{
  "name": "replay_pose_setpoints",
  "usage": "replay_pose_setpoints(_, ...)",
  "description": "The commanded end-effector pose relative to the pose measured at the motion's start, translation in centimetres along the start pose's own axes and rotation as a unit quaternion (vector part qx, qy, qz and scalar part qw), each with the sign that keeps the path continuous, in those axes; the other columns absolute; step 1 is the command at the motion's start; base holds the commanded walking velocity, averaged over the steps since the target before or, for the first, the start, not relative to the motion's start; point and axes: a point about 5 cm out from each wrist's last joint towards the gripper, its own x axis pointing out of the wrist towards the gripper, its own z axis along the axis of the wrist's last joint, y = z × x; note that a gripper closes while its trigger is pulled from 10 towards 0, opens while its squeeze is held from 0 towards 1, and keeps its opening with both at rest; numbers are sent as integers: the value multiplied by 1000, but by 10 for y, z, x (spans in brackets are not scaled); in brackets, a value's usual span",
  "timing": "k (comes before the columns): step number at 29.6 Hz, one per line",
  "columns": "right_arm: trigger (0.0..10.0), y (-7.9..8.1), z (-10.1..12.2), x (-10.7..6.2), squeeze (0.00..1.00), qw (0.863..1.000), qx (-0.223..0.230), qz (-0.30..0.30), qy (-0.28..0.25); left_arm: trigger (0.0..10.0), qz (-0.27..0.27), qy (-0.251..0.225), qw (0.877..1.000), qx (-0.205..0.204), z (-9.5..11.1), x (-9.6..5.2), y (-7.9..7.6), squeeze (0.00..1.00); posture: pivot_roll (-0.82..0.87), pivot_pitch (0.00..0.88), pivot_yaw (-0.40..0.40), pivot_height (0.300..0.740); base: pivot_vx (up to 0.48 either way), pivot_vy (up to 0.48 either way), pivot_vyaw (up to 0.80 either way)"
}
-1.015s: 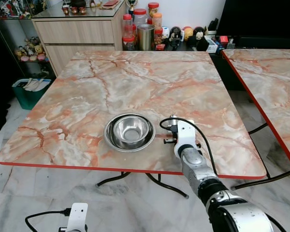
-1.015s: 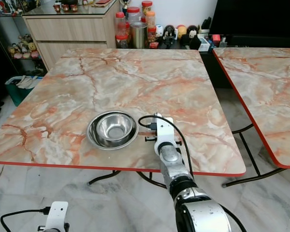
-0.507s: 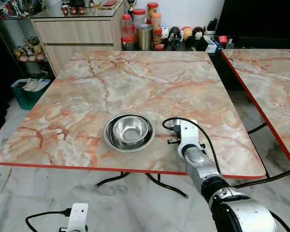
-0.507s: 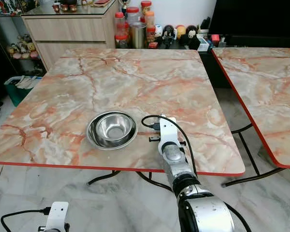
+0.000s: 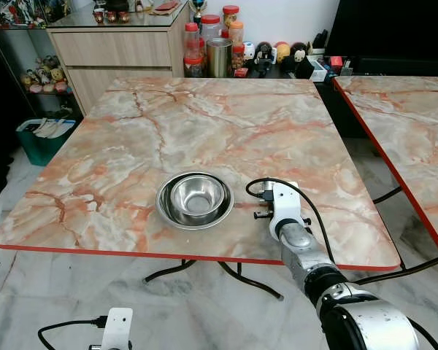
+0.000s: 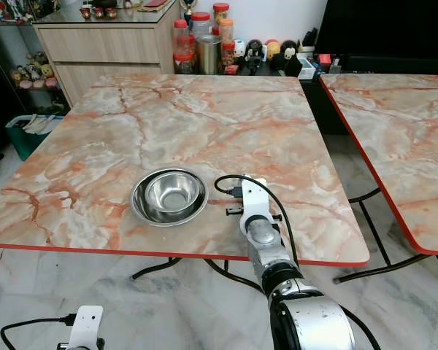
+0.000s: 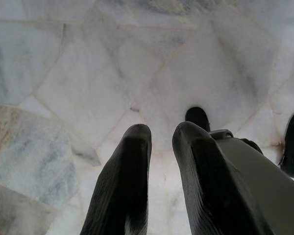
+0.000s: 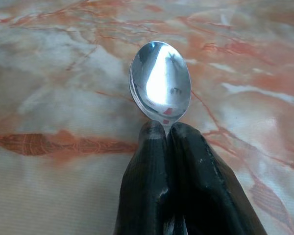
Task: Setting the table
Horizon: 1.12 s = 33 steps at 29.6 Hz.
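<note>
On the marble-pattern table (image 5: 204,124) with the red edge, there's a steel bowl (image 5: 195,199) sitting near the front edge, looks like a smaller bowl nested in a wider one, or a bowl with a broad rim, can't quite tell which. Just to the right of it the robot's right arm is reaching over the table, wrist with its white camera housing and looping black cable just beside the bowl. The right gripper (image 8: 167,129) has its two black fingers pinched tight on the neck of a shiny metal spoon (image 8: 160,81), with the spoon's bowl poking out past the fingertips over the tabletop. Whether the spoon touches the table, can't say.

Left arm is just hanging down below table level; the left gripper (image 7: 161,137) points at the pale marble floor (image 7: 88,73), fingers a little apart with nothing between them.

Behind the table there's a wooden drawer cabinet (image 5: 117,55), a bunch of jars (image 5: 212,40) with red lids, and a second matching table (image 5: 416,131) off to the right.
</note>
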Motion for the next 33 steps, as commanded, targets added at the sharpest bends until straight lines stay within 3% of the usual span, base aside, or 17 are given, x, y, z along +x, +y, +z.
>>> replay_pose_setpoints(1,10000,-1,-1,0,0,1000,-3,-1,9,10000,4,7,1000,-3,-4,0,1,0,-22,0,-12,740,0,0,0)
replay_pose_setpoints(10,10000,0,-3,0,0,1000,-3,0,13,10000,3,8,1000,-2,-4,0,0,0,-22,0,-12,740,0,0,0)
replay_pose_setpoints(12,10000,0,-4,0,455,1000,-3,0,13,10000,3,8,1000,-2,-4,0,0,0,-22,0,-12,740,0,0,0)
replay_pose_setpoints(13,10000,0,-4,0,518,1000,-3,0,14,10000,3,8,1000,-2,-4,0,0,0,-20,0,-12,740,0,0,0)
replay_pose_setpoints(14,10000,0,-4,0,682,1000,-4,0,14,10000,3,8,1000,-2,-4,0,0,0,-20,0,-12,740,0,0,0)
replay_pose_setpoints(15,10000,0,-4,0,776,1000,-4,0,14,10000,4,8,1000,-2,-4,0,0,0,-20,0,-12,740,0,0,0)
replay_pose_setpoints(16,10000,0,-5,0,776,1000,-4,-1,15,10000,4,8,1000,-2,-4,0,0,0,-20,0,-12,740,0,0,0)
replay_pose_setpoints(19,10000,-1,-6,-1,604,1000,-6,-5,19,10000,4,8,1000,-1,-4,0,0,0,-21,0,-11,740,0,0,0)
replay_pose_setpoints(20,10000,-1,-7,-1,0,1000,-6,-6,20,10000,4,8,1000,0,-4,0,1,0,-21,0,-10,740,0,0,0)
replay_pose_setpoints(33,10000,-2,-6,-1,0,1000,-5,-6,13,10000,3,7,1000,-2,-2,0,0,0,-19,0,-13,740,0,0,0)
